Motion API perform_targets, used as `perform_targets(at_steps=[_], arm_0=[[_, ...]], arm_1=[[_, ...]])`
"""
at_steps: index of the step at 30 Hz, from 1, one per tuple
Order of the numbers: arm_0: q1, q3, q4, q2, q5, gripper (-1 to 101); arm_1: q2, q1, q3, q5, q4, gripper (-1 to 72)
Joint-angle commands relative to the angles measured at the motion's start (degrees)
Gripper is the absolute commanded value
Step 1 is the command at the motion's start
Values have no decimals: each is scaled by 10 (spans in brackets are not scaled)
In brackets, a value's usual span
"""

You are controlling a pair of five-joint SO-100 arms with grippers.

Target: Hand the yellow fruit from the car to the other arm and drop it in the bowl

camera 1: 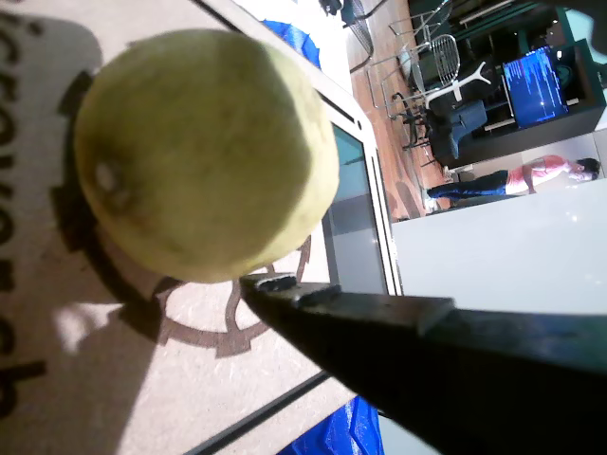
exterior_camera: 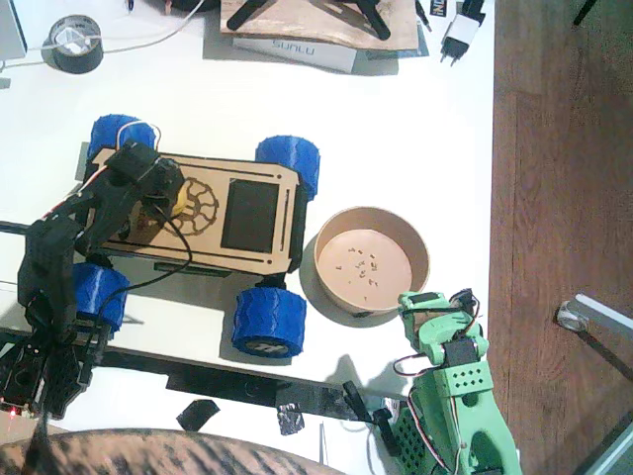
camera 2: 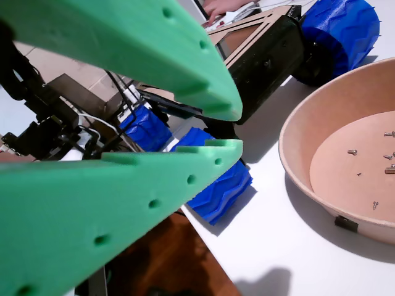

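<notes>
We see the left claw (exterior_camera: 163,193) positioned over the car (exterior_camera: 252,213), jaws spread around the yellow fruit (camera 1: 204,152), which rests on the car's deck beside the engraved emblem (exterior_camera: 198,206). The right claw (exterior_camera: 440,300), narrowly parted and empty, sits just beside the bowl (exterior_camera: 371,295) on the table (exterior_camera: 415,129).

One car (exterior_camera: 213,213) with four blue wheels, one bowl (exterior_camera: 371,259), one yellow fruit (camera 1: 204,152), perhaps one tape roll (exterior_camera: 76,45).
</notes>
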Motion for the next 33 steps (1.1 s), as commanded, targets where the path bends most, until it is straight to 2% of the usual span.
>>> perform_targets(at_steps=[1,11,12,15,17,33], arm_0=[[-1,-30,-4,-3,-1,365],[-1,-30,-7,-7,-1,309],[-1,-30,-6,-8,-1,273],[-1,-30,-7,-10,-1,78],[-1,-30,-6,-10,-1,5],[3,-30,-5,12,-2,1]], arm_1=[[3,3,-25,-8,4,1],[3,1,-25,-9,5,1],[3,1,-25,-9,5,1],[3,1,-25,-9,5,1],[3,1,-25,-9,5,1],[3,-2,-25,-7,5,1]])
